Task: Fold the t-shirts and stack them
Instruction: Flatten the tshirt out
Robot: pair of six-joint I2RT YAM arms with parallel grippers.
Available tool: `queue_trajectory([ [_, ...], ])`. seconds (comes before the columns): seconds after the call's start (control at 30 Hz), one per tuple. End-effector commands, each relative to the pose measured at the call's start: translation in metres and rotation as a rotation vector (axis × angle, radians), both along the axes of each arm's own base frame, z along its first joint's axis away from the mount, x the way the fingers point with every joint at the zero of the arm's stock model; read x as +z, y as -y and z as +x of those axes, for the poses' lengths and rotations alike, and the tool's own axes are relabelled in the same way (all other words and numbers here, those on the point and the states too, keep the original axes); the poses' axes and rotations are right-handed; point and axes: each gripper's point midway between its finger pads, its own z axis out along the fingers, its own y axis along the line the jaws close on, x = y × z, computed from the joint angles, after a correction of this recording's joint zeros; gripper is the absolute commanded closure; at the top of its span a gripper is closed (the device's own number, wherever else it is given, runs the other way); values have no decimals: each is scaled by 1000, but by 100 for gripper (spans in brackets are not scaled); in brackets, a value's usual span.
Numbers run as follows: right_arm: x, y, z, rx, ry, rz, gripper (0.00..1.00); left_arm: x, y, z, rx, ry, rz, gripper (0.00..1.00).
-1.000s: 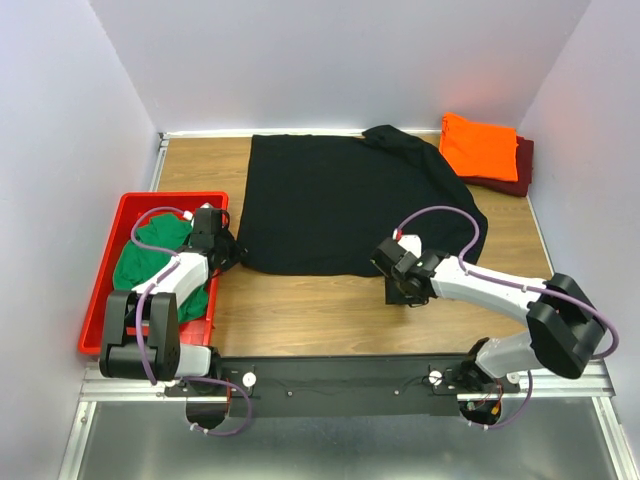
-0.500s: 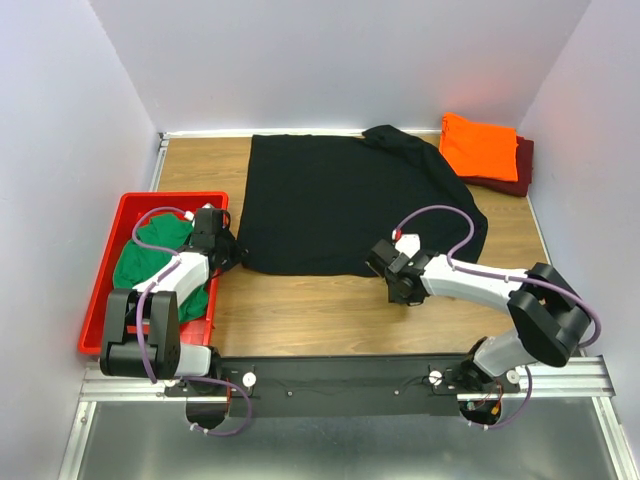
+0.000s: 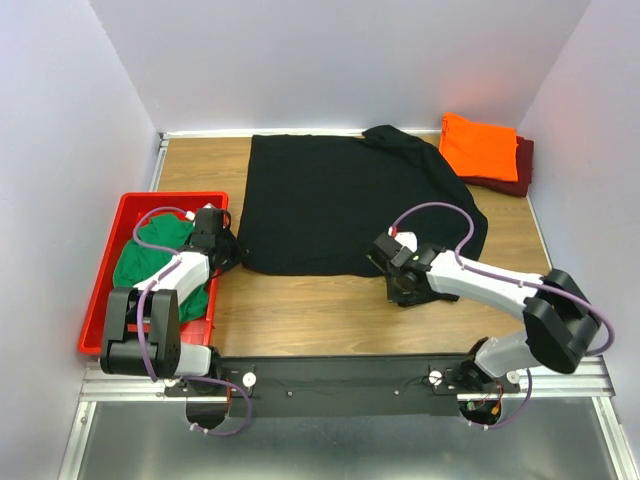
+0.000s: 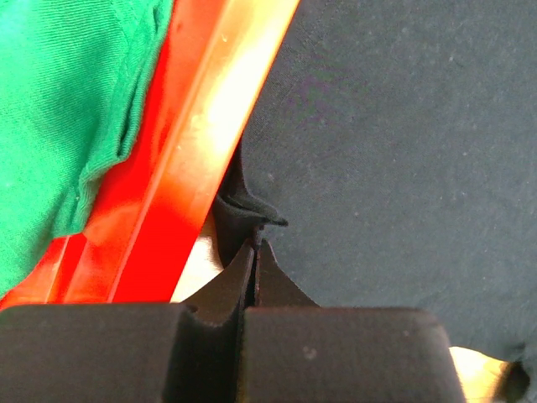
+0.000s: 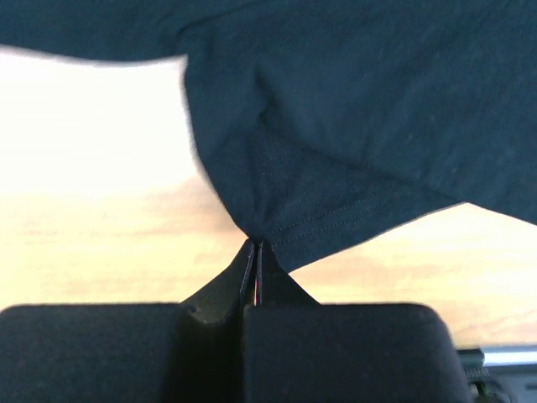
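Black shirt lies spread out mid-surface in the top view, with one side edge facing the arms. Left claw is at the near-left corner, right beside the tray that has the green shirt in it. Right claw is at the near sleeve. Orange shirt sits folded on the maroon shirt in the far right corner, well apart from all this. Looks to me like the fold is about to start. I'd lift the corner and the sleeve together, evenly, and carry them toward the far edge so the side doesn't go crooked. Plenty of bare wood by the arms, less at the back, where the cloth nearly reaches the wall.

Left wrist: the claw is pinched tight on a small nub of black cloth. The tray rim is touching it or just beside it, can't tell which. That rim is the snag risk, so I'd go up and off to the right first.

Right wrist: the claw is clamped on the very edge of the sleeve. It's a thin bite, with the stitching right at the tips, so it could slip and slow is better. Bare wood on both sides, nothing in the way.
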Motion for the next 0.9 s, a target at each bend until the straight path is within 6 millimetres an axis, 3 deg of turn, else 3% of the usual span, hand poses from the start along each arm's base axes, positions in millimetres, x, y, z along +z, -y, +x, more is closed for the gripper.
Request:
queue_trajectory([
  [0.0,27,-4,-28,61,-115,50,96,2,5,4,-30,12,-12,100],
  [0.2,38,-19,-45,125,-229,106,96,1,6,4,-45,12,-12,100],
  [0.4,42,-34,-35,167,-256,103,94,5,8,5,-53,19,-19,100],
  [0.47,38,-31,-26,143,-232,65,87,6,9,5,-55,21,-22,100],
  [0.53,41,-31,-17,116,-186,57,71,6,9,5,-55,22,-22,100],
  [0.57,45,-25,-9,62,-137,49,56,6,9,5,-55,22,-22,100],
  [0.63,48,-15,-3,-6,-92,42,47,7,9,6,-55,24,-22,100],
  [0.77,61,20,8,-245,16,116,44,6,9,5,-56,21,-23,100],
  [0.87,50,50,3,-384,21,133,45,5,9,5,-57,19,-24,100],
])
